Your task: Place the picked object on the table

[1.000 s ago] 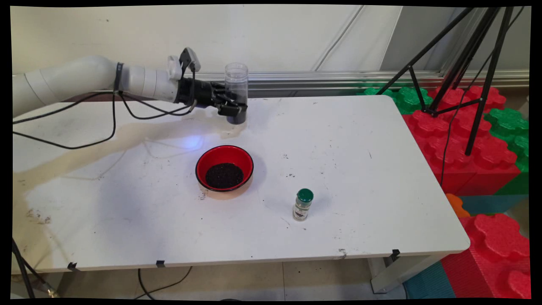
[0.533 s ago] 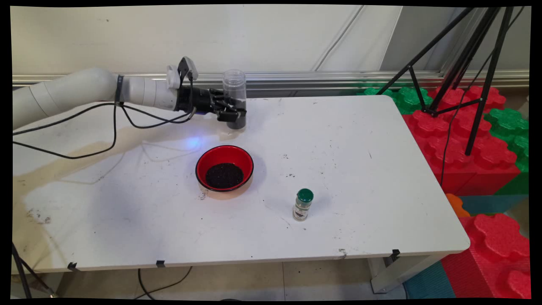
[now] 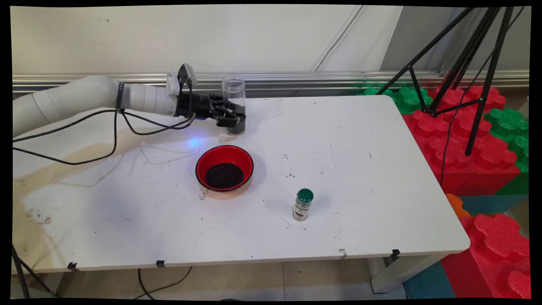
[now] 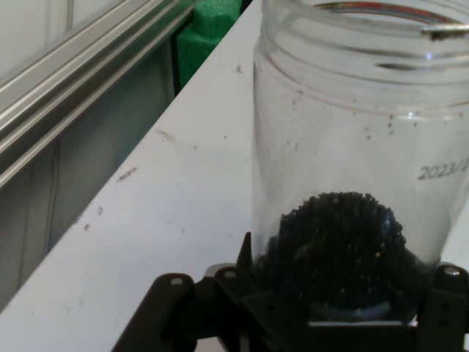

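Clear plastic jar (image 3: 234, 103), upright with dark granules at its bottom, sits clamped low between the black gripper's (image 3: 232, 119) fingers, at the white table's (image 3: 360, 169) far side, beyond the red bowl (image 3: 224, 168).

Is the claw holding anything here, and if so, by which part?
Yes. The claw is shut on the clear jar, gripping it low on its body, around the part filled with dark grains. The open mouth stands above the grip.

Open table (image 3: 360, 144) lies right of the red bowl (image 3: 224, 168); spice bottle (image 3: 303, 205) stands near the front.
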{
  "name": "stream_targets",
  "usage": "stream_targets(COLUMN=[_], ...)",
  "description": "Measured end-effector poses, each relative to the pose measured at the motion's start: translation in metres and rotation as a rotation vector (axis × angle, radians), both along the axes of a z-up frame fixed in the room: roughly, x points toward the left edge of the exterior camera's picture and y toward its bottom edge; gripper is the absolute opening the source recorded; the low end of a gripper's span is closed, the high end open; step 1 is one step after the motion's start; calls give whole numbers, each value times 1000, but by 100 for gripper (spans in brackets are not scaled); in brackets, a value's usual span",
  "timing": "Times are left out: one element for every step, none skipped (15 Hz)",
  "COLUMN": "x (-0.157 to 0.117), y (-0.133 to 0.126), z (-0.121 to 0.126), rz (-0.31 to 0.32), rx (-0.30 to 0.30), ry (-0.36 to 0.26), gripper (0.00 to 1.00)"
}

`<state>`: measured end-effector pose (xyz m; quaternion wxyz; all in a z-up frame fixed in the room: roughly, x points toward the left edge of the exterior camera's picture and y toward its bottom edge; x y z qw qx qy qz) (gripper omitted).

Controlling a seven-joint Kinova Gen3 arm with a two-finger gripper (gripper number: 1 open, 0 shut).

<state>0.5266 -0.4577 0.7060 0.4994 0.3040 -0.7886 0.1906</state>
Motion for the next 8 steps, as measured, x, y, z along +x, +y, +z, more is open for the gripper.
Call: stream_targets(x=[0,1,1,1,1,1,1,1], y=[1,1,1,2,3,3,3,4], z=[-1,-3,-4,-5,-6,-7,-8,-8], rz=[-1,-3,-6,-8,-11,-12,-14,-16], rx=[-1,-2,-5,-6,-8,-9,-10,-11], ry=[0,-1,-1,-2,-2,-2,-2,-3], gripper=[0,0,0,0,100,100,100,100])
